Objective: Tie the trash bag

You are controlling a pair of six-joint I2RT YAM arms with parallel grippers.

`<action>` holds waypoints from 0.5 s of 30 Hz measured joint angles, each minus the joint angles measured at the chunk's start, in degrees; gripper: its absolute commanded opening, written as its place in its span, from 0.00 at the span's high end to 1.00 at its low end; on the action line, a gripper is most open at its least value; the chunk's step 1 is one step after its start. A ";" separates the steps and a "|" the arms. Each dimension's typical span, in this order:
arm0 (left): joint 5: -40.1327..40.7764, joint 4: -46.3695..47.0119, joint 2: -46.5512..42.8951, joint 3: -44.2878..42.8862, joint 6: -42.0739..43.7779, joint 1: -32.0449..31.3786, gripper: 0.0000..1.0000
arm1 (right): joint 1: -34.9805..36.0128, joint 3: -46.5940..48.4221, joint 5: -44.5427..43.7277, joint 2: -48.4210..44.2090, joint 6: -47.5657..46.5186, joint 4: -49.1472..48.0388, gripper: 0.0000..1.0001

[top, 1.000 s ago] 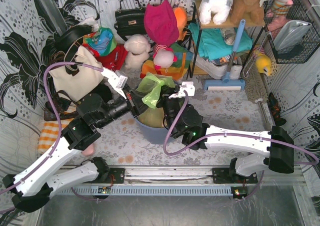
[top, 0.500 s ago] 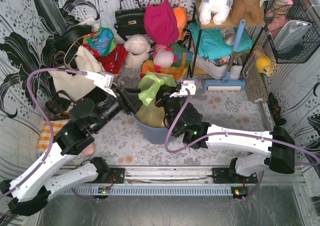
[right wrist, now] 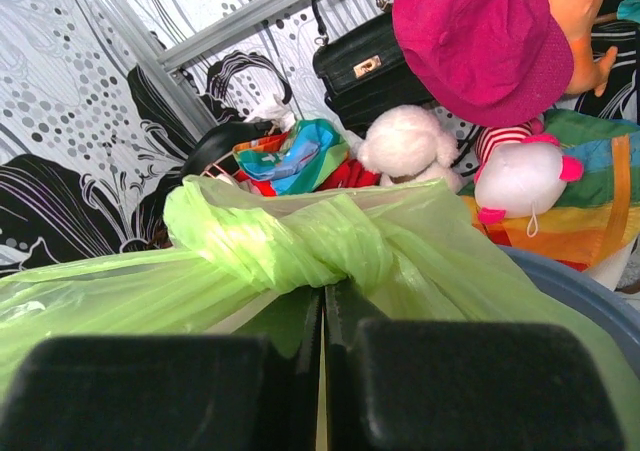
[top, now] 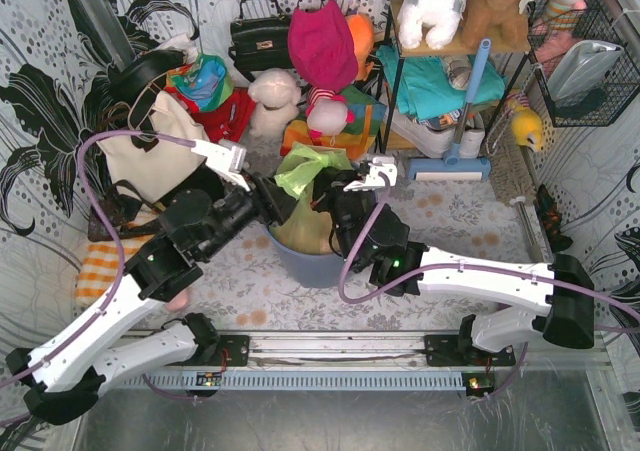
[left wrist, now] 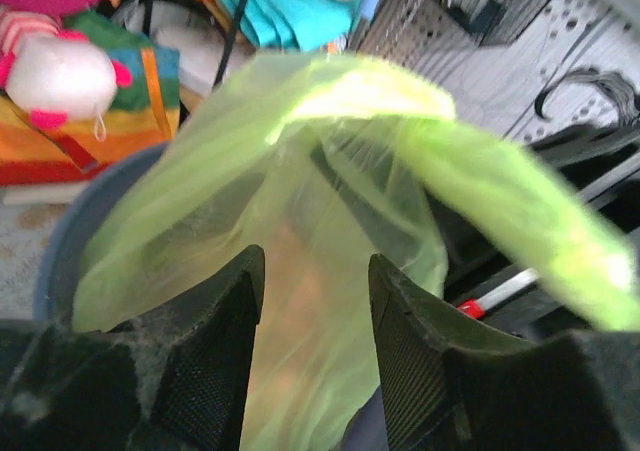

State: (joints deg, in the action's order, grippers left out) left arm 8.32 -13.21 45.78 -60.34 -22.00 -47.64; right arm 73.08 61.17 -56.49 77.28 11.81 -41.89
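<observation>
Trash bag (right wrist: pixel 300 241) between closed right fingers (right wrist: pixel 450 381)

trash bag (right wrist: pixel 300 246): translucent lime green (a tan-orange tint shows through it)
bin (top: pixel 315 268): blue-grey
handbag (right wrist: pixel 370 66): black, gold clasp
hat (right wrist: pixel 480 36): magenta
wall (right wrist: pixel 60 101): white with black flowers and dots
left gripper (left wrist: pixel 315 261) fingers (left wrist: pixel 210 361): black
</observation>
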 measured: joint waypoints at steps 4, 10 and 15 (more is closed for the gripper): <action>-2.75 0.33 1.88 2.27 -0.42 0.00 0.38 | 0.00 0.24 0.20 -0.87 1.22 1.22 1.00; -4.61 3.72 4.50 2.91 -0.61 0.00 0.49 | 0.00 0.33 0.39 -1.55 2.45 2.12 1.00; -5.38 5.42 7.76 2.08 0.00 0.00 0.90 | 0.00 0.33 0.42 -1.60 2.86 2.95 1.00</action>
State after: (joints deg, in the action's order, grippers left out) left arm 2.94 -7.79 53.54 -58.26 -22.00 -47.64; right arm 73.08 61.49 -56.07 75.68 14.68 -38.94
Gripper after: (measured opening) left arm 0.292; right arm 0.002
